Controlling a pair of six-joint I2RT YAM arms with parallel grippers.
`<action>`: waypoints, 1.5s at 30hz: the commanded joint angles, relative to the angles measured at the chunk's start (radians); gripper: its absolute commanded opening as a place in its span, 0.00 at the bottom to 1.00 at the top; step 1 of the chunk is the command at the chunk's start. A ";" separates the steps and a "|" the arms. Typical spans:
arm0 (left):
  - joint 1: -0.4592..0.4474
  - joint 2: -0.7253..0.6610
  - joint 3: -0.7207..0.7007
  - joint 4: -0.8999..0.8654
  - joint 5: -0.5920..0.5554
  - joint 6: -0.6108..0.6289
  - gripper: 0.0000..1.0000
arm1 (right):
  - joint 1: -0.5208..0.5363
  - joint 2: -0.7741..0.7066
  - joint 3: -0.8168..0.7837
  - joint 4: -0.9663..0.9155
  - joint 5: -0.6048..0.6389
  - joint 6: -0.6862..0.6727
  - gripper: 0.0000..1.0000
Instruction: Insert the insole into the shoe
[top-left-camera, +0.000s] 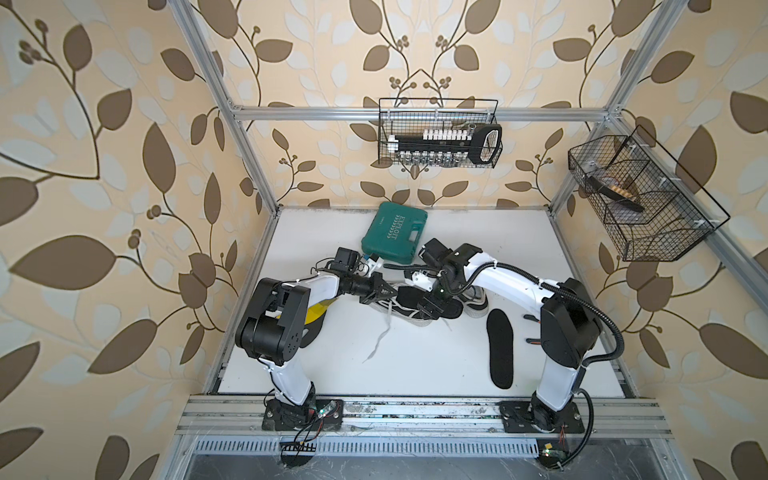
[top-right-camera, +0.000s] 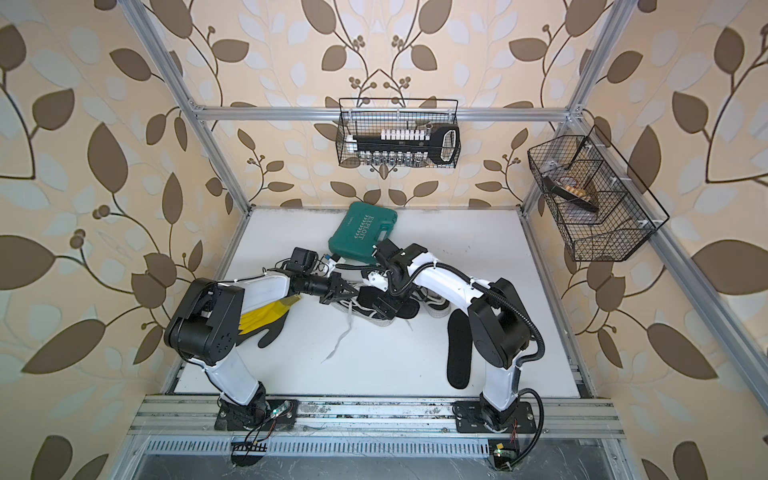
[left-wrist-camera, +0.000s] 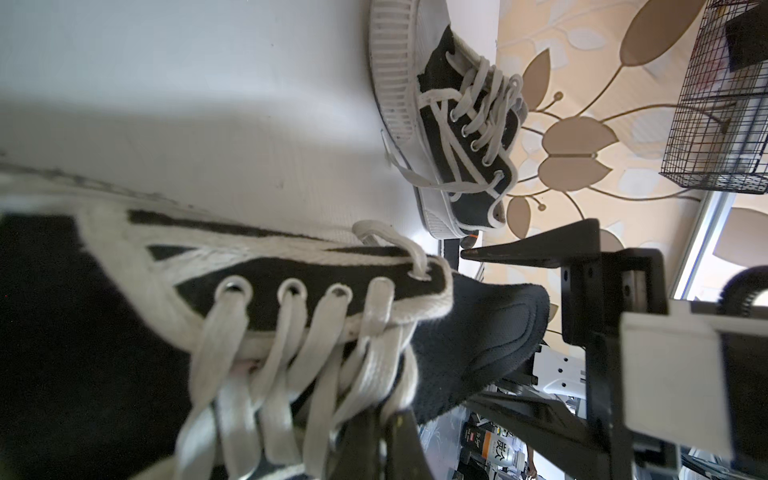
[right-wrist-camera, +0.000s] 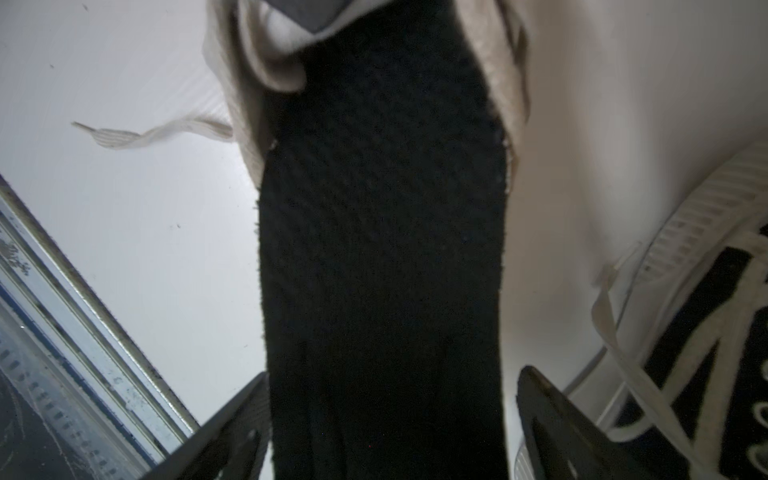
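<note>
With right gripper (right-wrist-camera: 390, 374) spread wide and left gripper (top-left-camera: 386, 291) shut against the shoe (left-wrist-camera: 311, 266), the half-inserted insole (right-wrist-camera: 382, 270) may spring back out, unrestrained.

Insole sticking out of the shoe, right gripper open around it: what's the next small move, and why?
Probably close the right gripper on the insole near its heel and push it deeper. Its front is inside the shoe, the heel end sticks out between the open jaws, and the left gripper is shut on the shoe.
</note>
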 joint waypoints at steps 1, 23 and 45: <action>-0.007 -0.011 0.025 -0.028 -0.007 0.007 0.00 | 0.021 -0.033 -0.015 -0.004 0.056 -0.031 0.89; -0.007 -0.058 0.032 -0.025 0.034 -0.015 0.00 | 0.060 -0.030 0.025 0.011 0.055 -0.049 0.13; -0.007 -0.055 0.006 0.016 0.063 -0.030 0.00 | 0.028 0.134 0.185 0.098 -0.151 -0.061 0.10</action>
